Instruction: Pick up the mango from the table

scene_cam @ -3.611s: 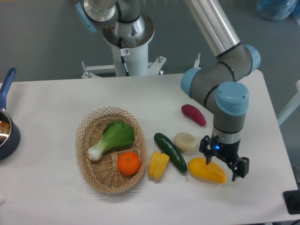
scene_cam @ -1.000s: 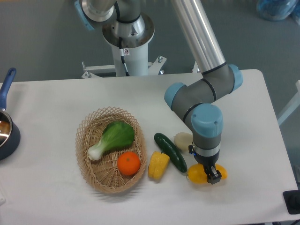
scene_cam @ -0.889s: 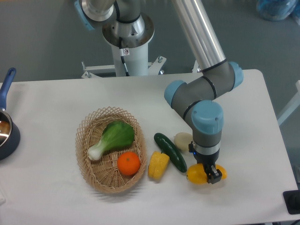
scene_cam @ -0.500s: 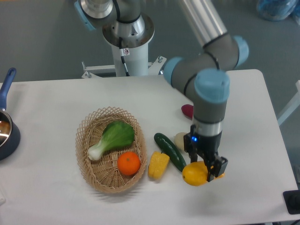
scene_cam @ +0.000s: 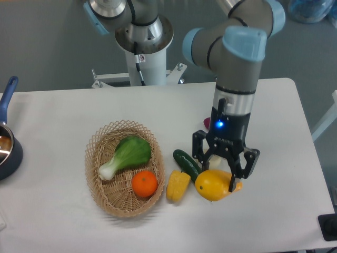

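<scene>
The mango (scene_cam: 212, 186) is a glossy yellow-orange oval fruit, held in my gripper (scene_cam: 223, 175) and lifted above the white table (scene_cam: 63, 110). The gripper is shut on it from above, its dark fingers on either side of the fruit's middle. One tapered end of the mango sticks out to the right of the fingers. The arm stands upright over the right half of the table.
A wicker basket (scene_cam: 105, 197) at centre left holds a bok choy (scene_cam: 126, 155) and an orange (scene_cam: 144, 184). A yellow bell pepper (scene_cam: 177, 185) and a cucumber (scene_cam: 185, 161) lie just left of the mango. A dark pan (scene_cam: 8, 150) sits at the left edge.
The gripper closed on the mango on the table, then rose with it. The mango now hangs higher and a little to the left, clear of the table.
</scene>
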Tool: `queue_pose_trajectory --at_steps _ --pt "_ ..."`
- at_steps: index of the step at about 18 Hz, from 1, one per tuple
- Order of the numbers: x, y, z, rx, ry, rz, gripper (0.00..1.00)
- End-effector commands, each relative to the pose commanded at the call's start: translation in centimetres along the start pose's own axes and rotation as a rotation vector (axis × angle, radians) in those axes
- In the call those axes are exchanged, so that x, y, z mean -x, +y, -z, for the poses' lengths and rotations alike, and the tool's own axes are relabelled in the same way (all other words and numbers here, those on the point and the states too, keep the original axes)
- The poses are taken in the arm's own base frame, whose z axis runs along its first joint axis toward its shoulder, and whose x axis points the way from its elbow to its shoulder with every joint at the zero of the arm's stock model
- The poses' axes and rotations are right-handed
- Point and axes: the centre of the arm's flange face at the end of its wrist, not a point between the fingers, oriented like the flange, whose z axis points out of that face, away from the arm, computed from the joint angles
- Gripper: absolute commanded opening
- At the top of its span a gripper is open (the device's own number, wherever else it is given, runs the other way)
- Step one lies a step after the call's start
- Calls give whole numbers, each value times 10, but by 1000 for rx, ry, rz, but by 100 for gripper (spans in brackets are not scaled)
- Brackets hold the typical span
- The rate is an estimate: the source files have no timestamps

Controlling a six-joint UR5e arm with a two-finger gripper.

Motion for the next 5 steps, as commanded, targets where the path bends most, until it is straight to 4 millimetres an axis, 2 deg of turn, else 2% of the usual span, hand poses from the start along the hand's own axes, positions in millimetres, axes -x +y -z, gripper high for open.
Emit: queue_pose_trajectory --at_steps 5 --pt "2 1 2 -2 -4 36 46"
